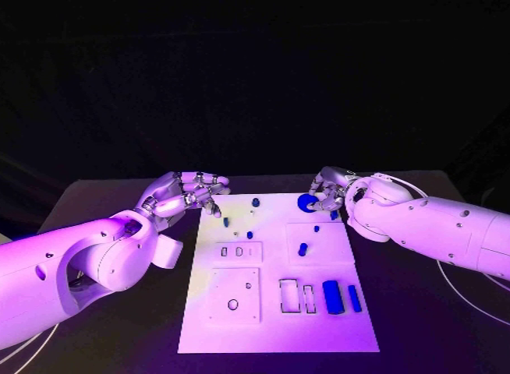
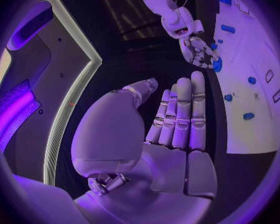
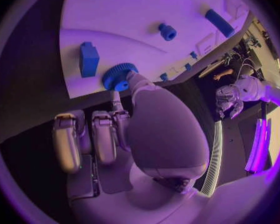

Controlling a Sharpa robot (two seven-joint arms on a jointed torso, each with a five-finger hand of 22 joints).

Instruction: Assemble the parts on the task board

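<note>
1. Left hand (image 1: 185, 195) is seen just beside the task board (image 1: 280, 327), at its far left corner; nothing is held, fingers are extended and close together, hovering off the board's edge.
2. Task board is laid in the middle of the black table (image 1: 97, 195); small blue parts are scattered on its far half, and two blue bars (image 1: 333, 298) are stood by the slots on its near right.
3. Blue gear (image 1: 307, 203) is located at the board's far right edge; in the right wrist view its toothed rim (image 3: 119, 76) is seen at the board's border, beside a blue block (image 3: 89, 58).
4. Right hand (image 1: 336, 191) is placed at the gear; the gear is touched by thumb and a fingertip (image 3: 135, 79), so it is judged pinched, though the other fingers are kept curled clear of it.
5. Step in hand is judged to be picking up the gear. Grip should be kept on the toothed rim, gear lifted straight and level, neighbouring block not nudged, left hand kept off the board.
</note>
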